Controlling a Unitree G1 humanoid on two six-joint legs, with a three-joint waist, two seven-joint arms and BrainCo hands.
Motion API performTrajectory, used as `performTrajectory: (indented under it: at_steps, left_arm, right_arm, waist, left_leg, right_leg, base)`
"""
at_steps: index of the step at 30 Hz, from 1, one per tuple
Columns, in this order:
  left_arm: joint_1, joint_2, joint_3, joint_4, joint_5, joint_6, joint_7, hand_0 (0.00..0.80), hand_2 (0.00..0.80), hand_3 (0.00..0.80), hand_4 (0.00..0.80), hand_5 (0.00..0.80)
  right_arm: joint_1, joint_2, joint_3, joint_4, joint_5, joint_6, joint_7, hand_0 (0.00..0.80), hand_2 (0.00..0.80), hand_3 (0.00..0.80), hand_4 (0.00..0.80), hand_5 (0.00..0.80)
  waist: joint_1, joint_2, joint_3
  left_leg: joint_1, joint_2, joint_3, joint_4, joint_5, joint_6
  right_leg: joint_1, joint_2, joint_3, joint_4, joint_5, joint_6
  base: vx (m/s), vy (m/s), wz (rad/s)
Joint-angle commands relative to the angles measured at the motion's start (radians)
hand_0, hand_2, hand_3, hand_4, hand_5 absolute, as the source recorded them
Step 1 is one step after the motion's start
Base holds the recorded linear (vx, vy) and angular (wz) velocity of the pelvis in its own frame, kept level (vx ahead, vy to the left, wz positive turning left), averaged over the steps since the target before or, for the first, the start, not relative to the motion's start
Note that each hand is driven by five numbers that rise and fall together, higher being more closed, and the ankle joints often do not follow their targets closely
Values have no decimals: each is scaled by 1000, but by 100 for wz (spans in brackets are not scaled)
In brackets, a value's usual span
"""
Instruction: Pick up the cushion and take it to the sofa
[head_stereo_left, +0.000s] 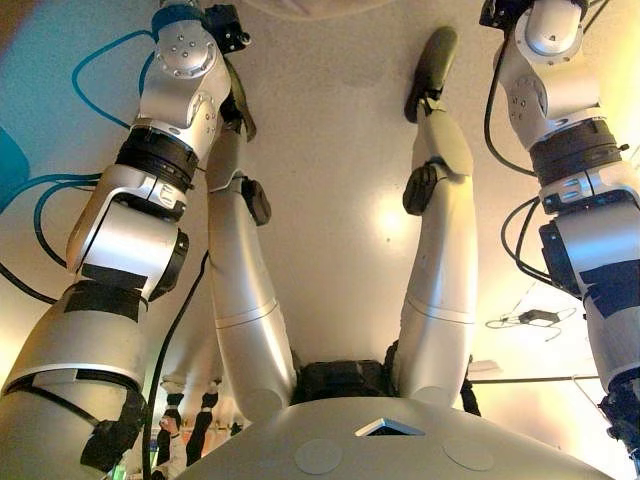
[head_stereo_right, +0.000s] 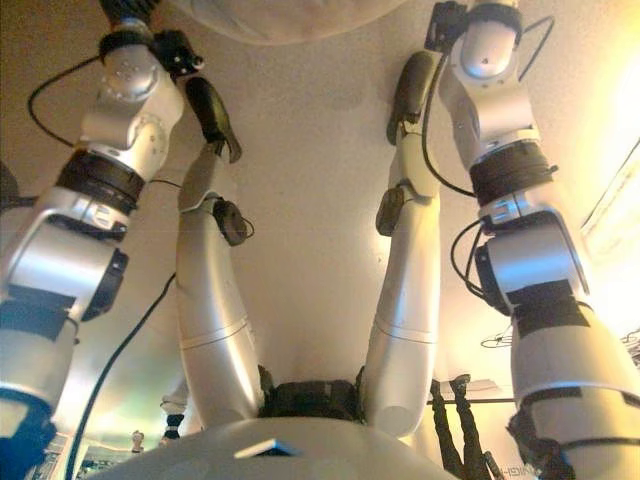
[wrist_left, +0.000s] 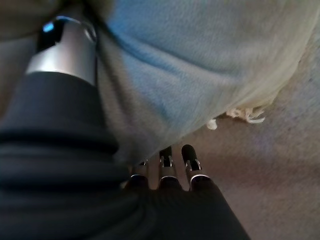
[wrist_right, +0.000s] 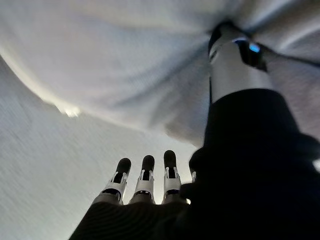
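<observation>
The cushion (wrist_left: 200, 60) is pale grey-blue soft cloth with a frayed pale fringe along one edge. It lies low over the beige floor (wrist_left: 280, 165), and only its rim (head_stereo_right: 285, 15) shows at the far edge of the eye views. My left hand (wrist_left: 165, 167) holds one side: the thumb (wrist_left: 67, 50) digs into the cloth and the fingers reach under the edge. My right hand (wrist_right: 145, 172) holds the other side of the cushion (wrist_right: 125, 60). Its thumb (wrist_right: 232, 60) is sunk into a fold and its fingers are straight below.
Hard floor spreads all around under both arms. A small dark device with a thin cord (head_stereo_left: 535, 318) lies on the floor to the right. A person's legs (head_stereo_right: 450, 420) show in the distance behind me.
</observation>
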Motion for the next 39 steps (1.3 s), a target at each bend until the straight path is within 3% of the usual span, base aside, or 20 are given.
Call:
performTrajectory:
  at_steps: [1,2,3,4,7,13,21,27,30,35,39]
  left_arm:
    - [-79,-52,-3,-58,-66,8,-124,800,800,800,800,800]
    - [-80,-53,-6,-66,-79,7,-158,800,800,800,800,800]
    - [-80,-58,-11,-75,-82,6,-197,800,800,800,800,800]
    - [-78,-63,-16,-83,-79,4,-215,800,800,800,800,800]
    - [-55,-79,-16,-119,-84,-10,-259,800,800,800,800,800]
    - [17,-121,25,-202,-87,-55,-247,800,800,800,800,800]
    - [313,-175,93,-437,36,-241,-177,800,800,800,800,800]
    - [589,-206,102,-657,155,-324,-102,800,800,800,800,800]
    - [685,-198,117,-745,170,-329,-98,800,800,800,800,800]
    - [859,-140,167,-869,118,-340,-189,800,800,800,800,800]
    - [966,-113,186,-929,62,-319,-252,800,800,800,800,800]
  right_arm:
    - [-64,71,98,-86,159,52,320,0,0,0,0,0]
    - [-66,75,109,-97,172,53,353,0,0,0,0,0]
    - [-72,80,126,-108,182,59,394,455,455,455,455,455]
    - [-73,80,134,-118,194,56,428,800,800,800,800,800]
    - [-67,85,140,-152,196,28,475,800,800,800,800,800]
    - [-35,80,102,-192,113,-29,429,800,800,800,800,800]
    - [267,49,18,-418,-121,-123,285,800,800,800,800,800]
    - [563,67,-4,-628,-362,-176,220,800,800,800,800,800]
    - [678,66,-31,-708,-399,-185,222,800,800,800,800,800]
    - [896,35,-119,-827,-379,-216,290,800,800,800,800,800]
    - [1006,40,-144,-879,-397,-208,299,800,800,800,800,800]
  waist:
    - [21,-9,-7]
    - [23,-9,-7]
    - [25,-10,-7]
    - [25,-10,-7]
    - [29,-9,-7]
    - [35,-7,-7]
    - [33,-16,-7]
    - [27,-32,-7]
    - [30,-43,-7]
    - [41,-48,-8]
    - [49,-40,-87]
  left_leg:
    - [-69,20,-83,-43,84,4]
    - [-71,20,-82,-46,87,4]
    - [-74,19,-84,-47,89,3]
    - [-76,18,-85,-47,89,2]
    - [-79,13,-91,-51,93,0]
    - [-81,-1,-104,-47,89,-4]
    - [53,4,-102,-96,105,-11]
    - [357,45,-30,-194,118,-30]
    - [549,51,21,-275,115,-25]
    - [880,52,97,-380,102,-4]
    - [1030,50,124,-436,89,13]
  right_leg:
    - [3,-46,26,-37,50,73]
    - [2,-49,24,-37,50,74]
    - [0,-51,23,-41,53,75]
    - [-2,-53,22,-44,56,75]
    - [-6,-57,20,-45,60,78]
    - [-6,-60,21,-53,67,82]
    - [129,-61,4,-112,67,85]
    - [437,-60,-44,-223,75,89]
    - [621,-65,-89,-288,76,96]
    - [933,-71,-142,-359,64,108]
    - [1083,-80,-166,-406,53,113]
  base:
    - [-11,-13,5]
    - [-13,-21,4]
    - [-9,-18,5]
    - [-9,-15,4]
    - [-10,-7,5]
    - [-22,-3,6]
    - [-25,-18,4]
    - [2,-7,-5]
    - [49,6,-16]
    - [53,28,-14]
    - [92,45,0]
